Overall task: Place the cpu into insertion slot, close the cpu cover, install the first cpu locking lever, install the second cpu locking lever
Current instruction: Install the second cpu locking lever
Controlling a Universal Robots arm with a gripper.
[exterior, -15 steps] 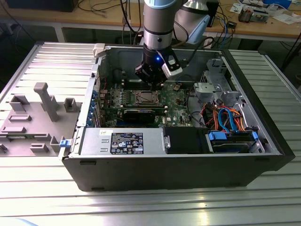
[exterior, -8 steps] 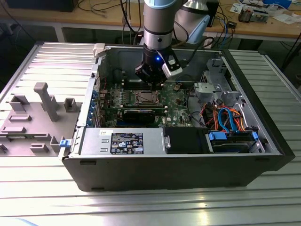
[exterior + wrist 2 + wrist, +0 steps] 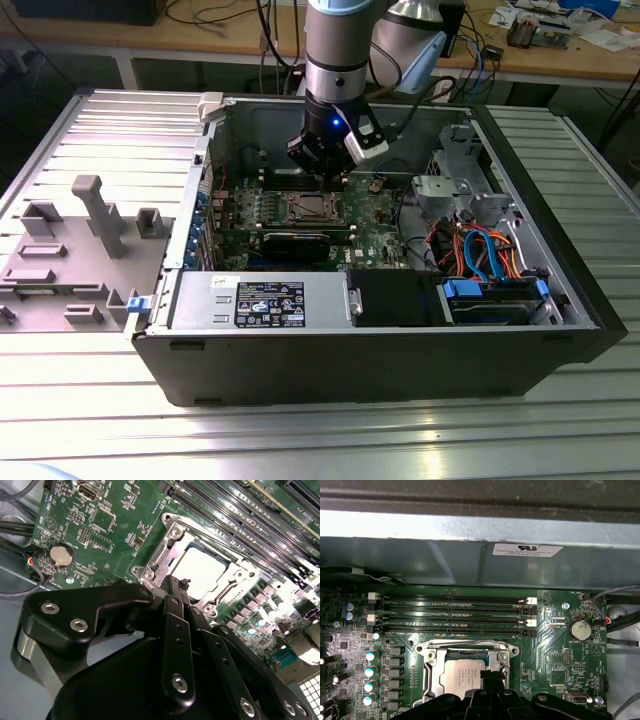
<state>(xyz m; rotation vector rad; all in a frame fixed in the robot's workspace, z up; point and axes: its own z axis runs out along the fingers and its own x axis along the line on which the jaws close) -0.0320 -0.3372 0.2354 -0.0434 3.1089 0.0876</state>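
The gripper (image 3: 184,583), black and smooth, was seen low over the socket, its thin fingers pressed together at the tip with nothing clamped. The cpu (image 3: 462,674), a flat shiny grey square, was laid in the slot, framed by the silvery metal cpu cover (image 3: 432,652), at six o'clock from the long dark memory slots (image 3: 455,615).

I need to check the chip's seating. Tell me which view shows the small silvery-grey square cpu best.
The second wrist view: the small silvery-grey square cpu lies flat in the socket, framed by the thin silvery metal cpu cover. In the first wrist view the cpu is partly hidden by the black gripper. In the exterior view it is tiny.
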